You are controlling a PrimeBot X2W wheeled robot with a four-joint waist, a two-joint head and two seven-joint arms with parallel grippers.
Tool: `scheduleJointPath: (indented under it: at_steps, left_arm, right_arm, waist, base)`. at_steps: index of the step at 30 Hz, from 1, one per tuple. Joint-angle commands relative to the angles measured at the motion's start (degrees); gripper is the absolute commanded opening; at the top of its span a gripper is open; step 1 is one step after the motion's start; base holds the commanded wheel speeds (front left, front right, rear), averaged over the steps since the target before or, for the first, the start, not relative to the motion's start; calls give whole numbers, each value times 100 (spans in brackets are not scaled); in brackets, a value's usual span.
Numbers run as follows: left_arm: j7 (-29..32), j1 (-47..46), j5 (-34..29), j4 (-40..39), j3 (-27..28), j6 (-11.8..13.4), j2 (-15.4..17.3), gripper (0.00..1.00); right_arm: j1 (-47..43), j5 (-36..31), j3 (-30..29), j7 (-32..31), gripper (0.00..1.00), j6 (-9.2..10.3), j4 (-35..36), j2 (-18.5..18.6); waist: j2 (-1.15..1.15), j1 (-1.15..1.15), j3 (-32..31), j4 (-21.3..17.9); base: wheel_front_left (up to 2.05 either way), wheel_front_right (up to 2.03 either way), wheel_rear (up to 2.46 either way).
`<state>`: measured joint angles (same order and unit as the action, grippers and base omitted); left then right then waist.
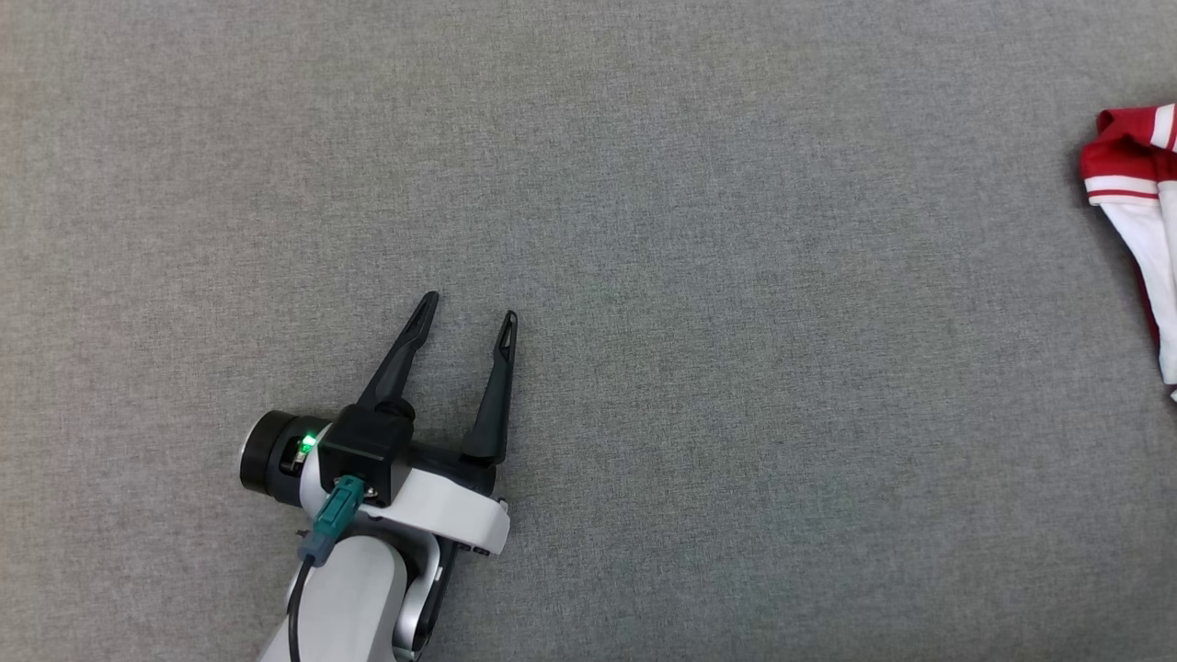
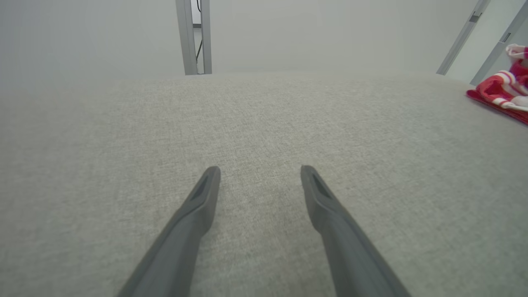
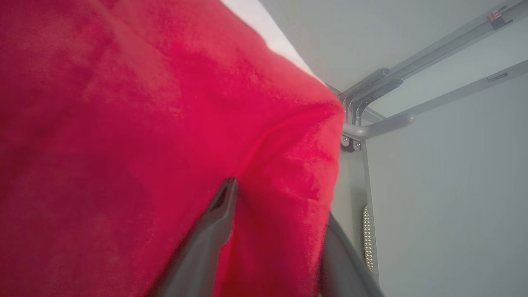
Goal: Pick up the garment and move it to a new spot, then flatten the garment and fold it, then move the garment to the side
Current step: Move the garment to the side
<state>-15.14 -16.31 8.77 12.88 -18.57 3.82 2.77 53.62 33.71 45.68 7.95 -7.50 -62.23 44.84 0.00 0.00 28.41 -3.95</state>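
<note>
The left pincer hovers at about 7 o'clock in the head view over the grey tabletop, its two dark fingers spread wide with nothing between them. The red and white garment lies bunched at the 3 o'clock edge, well apart from it. In the right wrist view, red cloth drapes between and over the right pincer; one fingertip is hidden, so whether it grips cannot be told.
</note>
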Motion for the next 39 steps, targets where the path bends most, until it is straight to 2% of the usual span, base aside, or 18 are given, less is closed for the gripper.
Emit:
scheduleJointPath:
  at_steps: [1,8,17,24,33,36,39]
  left_arm:
    - [12,-57,28,73,15,-15,29,100]
    - [10,38,95,99,34,9,30,100]
    - [6,340,258,76,20,82,28,100]
    - [6,640,313,16,83,169,28,100]
    - [6,1123,273,-237,513,225,29,100]
    - [6,1248,239,-379,682,204,29,100]
    - [6,1352,212,-528,863,176,26,100]
  right_arm:
    - [36,-17,-10,30,100,3,-39,-40]
    - [155,-210,25,132,100,3,-144,-114]
    - [492,-747,182,110,100,3,-113,-190]
    - [514,-690,-8,353,100,3,183,-545]
    - [-536,119,-849,733,100,3,1518,-1293]
    - [-1106,186,-1476,725,100,3,2260,-1529]
    - [-1921,290,-2281,719,100,2,3008,-2057]
  waist:
    - [0,0,-12,2]
    - [0,0,-310,-22]
    - [0,0,-1092,-43]
    - [0,0,-1627,-10]
    - [0,0,-2497,133]
    - [0,0,-2716,190]
    - [0,0,-2878,231]
  base:
    - [0,0,0]
    - [0,0,0]
    - [0,0,0]
    - [0,0,0]
    - [0,0,0]
    - [0,0,0]
    - [0,0,0]
